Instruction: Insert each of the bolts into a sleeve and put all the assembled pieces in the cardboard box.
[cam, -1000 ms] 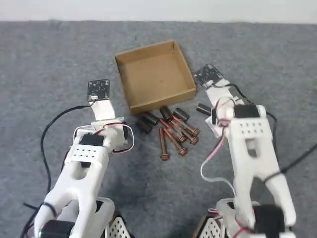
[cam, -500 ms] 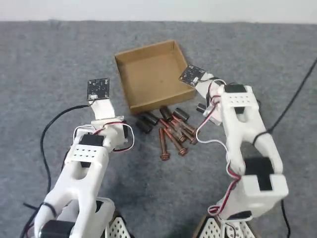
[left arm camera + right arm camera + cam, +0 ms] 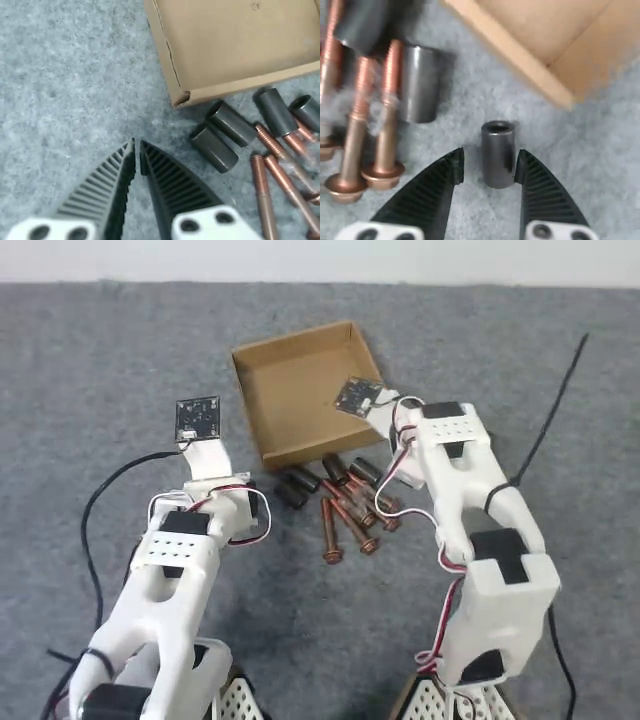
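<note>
- Keeping the left gripper (image 3: 136, 145) almost closed, with its toothed fingers (image 3: 170, 180) lying nearly together, leaving only a thin slit and gripping nothing.
- Hovering that gripper over bare table (image 3: 60, 90), near the near left corner of the box (image 3: 240, 85), apart from the box wall and from the closest sleeves (image 3: 222, 135).
- Holding the right gripper (image 3: 489, 154) open, with fingers spread a little wider than a sleeve.
- Straddling one lone sleeve (image 3: 498, 152) with those fingers, leaving a clear gap on one side and sitting just beside it on the other; cannot tell whether touching there.
- Resting that sleeve on the table just off the box's near right corner, with its open end pointing toward the box wall.
- Sitting the box toward the table's far edge, about midway between the left and right edges.
- Leaving the bolts (image 3: 345, 520) in a loose cluster on the table just in front of the box's near wall, lying side by side and touching, with the other sleeves between them and that wall.
</note>
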Robot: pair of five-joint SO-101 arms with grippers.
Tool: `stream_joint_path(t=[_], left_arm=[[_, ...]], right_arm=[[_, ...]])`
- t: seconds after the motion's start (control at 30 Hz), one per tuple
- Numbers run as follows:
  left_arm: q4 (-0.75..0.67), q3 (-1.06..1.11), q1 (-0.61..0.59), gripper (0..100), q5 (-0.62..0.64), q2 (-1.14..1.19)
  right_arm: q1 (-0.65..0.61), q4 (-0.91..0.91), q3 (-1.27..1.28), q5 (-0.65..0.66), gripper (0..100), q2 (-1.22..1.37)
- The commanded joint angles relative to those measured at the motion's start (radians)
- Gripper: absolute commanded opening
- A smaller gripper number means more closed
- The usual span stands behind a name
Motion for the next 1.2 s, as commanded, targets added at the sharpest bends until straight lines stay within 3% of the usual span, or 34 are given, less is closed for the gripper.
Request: stream_joint_path(t=[0.0, 0.3, 0.47, 0.73, 1.17], left_arm=[[-0.020, -0.008, -0.008, 1, 0.002, -0.005], [-0.020, -0.008, -0.008, 1, 0.002, -0.005], [-0.020, -0.008, -0.008, 1, 0.002, -0.005], [-0.020, -0.008, -0.008, 1, 0.002, -0.005], [-0.018, -0.008, -0.008, 1, 0.002, -0.005]], right_arm=[[0.001, -0.016, -0.055, 0.014, 15.8, -0.005], [0.045, -0.018, -0.066, 0.058, 15.4, 0.048], [0.044, -0.018, -0.104, 0.057, 0.0, 0.088], [0.094, 0.033, -0.140, 0.052, 0.6, 0.041], [0.143, 0.367, -0.130, -0.517, 0.6, -0.193]])
